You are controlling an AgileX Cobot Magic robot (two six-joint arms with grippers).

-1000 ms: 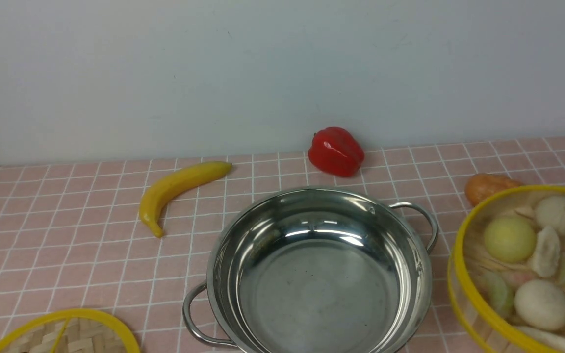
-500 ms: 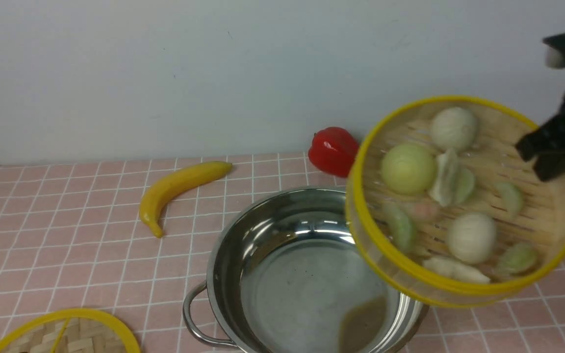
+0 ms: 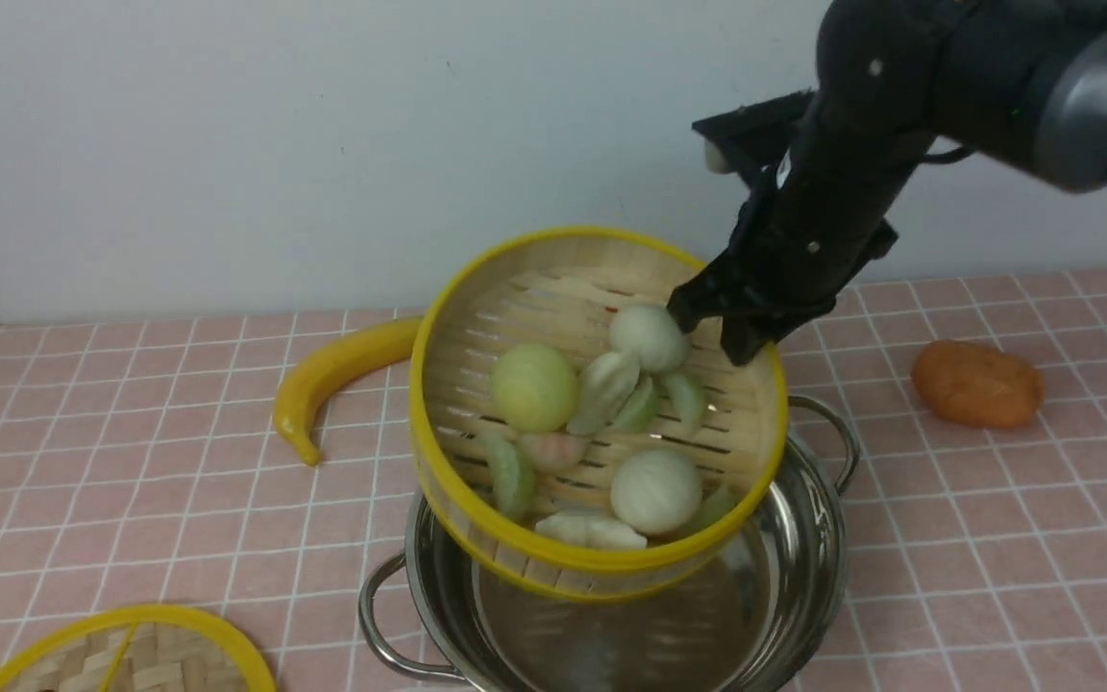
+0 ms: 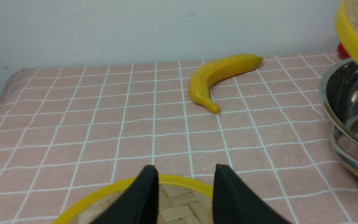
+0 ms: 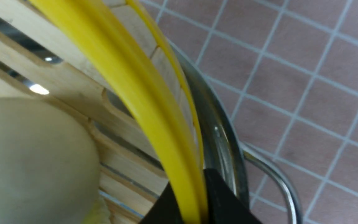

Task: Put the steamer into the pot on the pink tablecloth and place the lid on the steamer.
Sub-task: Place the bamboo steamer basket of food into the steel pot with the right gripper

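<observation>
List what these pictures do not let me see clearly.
- Pot floor, front view: mostly hidden under the steamer; whether they touch is unclear.
- Lid, front view: cut off by the bottom edge; left wrist view: partly behind the left gripper.
- Banana, front view: far end behind the steamer.
- Right gripper, right wrist view: only fingertips show, rest cut off by the bottom edge.

No readable text, label or number anywhere — nothing printed shows.
</observation>
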